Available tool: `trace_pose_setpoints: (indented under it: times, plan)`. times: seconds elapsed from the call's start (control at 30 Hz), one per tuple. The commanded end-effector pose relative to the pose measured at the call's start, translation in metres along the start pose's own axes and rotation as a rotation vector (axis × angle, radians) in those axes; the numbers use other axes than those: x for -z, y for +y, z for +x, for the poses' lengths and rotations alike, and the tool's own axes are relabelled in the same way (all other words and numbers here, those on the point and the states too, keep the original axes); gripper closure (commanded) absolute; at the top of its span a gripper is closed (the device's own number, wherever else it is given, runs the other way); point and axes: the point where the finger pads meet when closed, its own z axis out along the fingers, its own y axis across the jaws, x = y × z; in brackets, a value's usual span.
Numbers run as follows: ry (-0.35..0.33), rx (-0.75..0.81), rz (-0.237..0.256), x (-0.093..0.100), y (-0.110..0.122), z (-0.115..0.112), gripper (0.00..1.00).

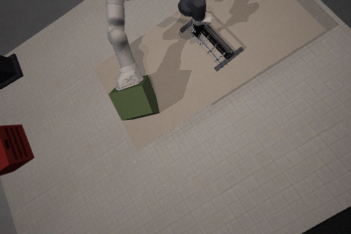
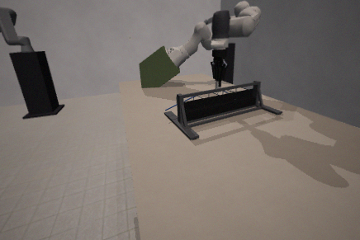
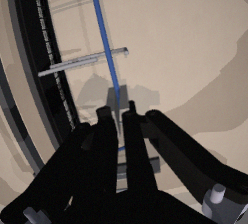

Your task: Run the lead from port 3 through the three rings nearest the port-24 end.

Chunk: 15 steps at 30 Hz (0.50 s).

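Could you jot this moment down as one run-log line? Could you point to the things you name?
fingers (image 1: 196, 30) (image 2: 220, 78): close together, grip unclear | blue lead (image 2: 175, 106) (image 3: 109, 60): reaches fingertips | rack (image 1: 237, 51) (image 2: 182, 126) (image 3: 34, 40): upright on table (image 1: 282, 1) (image 2: 186, 199) (image 3: 194, 50)

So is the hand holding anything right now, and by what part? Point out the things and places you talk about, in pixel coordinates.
Yes, it looks like the lead (image 1: 218, 59) (image 2: 173, 107) (image 3: 107, 50), pinched partway along in the fingertips of the hand (image 1: 196, 34) (image 2: 218, 86) (image 3: 119, 96). Blue shows on both sides.

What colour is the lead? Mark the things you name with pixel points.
Blue; the lead (image 2: 175, 106) (image 3: 107, 45) shows best in the wrist view.
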Motion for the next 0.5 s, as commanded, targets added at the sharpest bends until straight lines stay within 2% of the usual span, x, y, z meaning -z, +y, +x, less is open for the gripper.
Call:
trace_pose_setpoints:
  times: [0.0, 0.47]
  plan:
    - [0.001, 0.006, 0.001, -0.006, 0.000, 0.000, 1.00]
    - [0.001, 0.006, 0.001, -0.019, 0.000, 0.000, 1.00]
